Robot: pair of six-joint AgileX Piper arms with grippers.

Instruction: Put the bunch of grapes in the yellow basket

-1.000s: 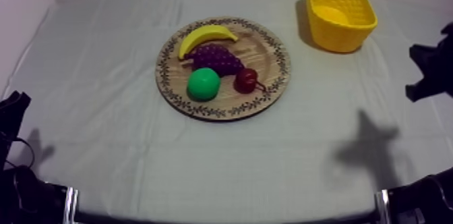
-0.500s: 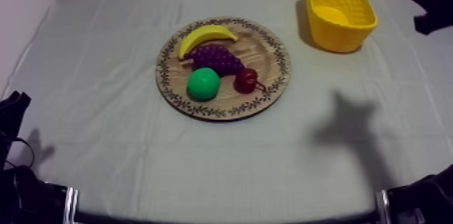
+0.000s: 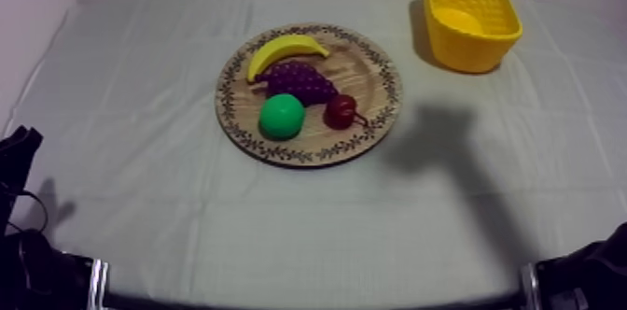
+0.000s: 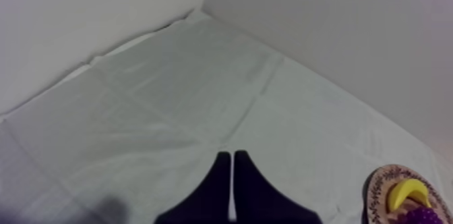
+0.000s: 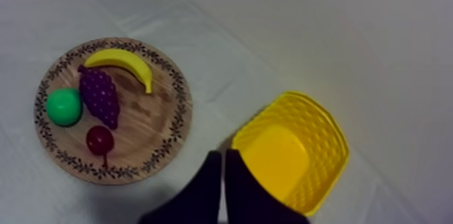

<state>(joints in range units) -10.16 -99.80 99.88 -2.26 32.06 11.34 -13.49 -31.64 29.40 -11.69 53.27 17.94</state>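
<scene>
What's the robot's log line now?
bunch of grapes: on wooden board | left fingers: shut | right fingers: shut, near yellow basket

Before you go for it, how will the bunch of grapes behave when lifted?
The bunch of grapes looks like one moulded toy piece, so it probably lifts stiffly, not floppy. Its bumpy, tapering shape lies flat on the wooden board, so rolling seems unlikely. It appears to touch the banana, which may get nudged.

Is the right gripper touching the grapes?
Apart: right wrist view shows the right gripper near the basket, bare board lying between it and the grapes.
</scene>
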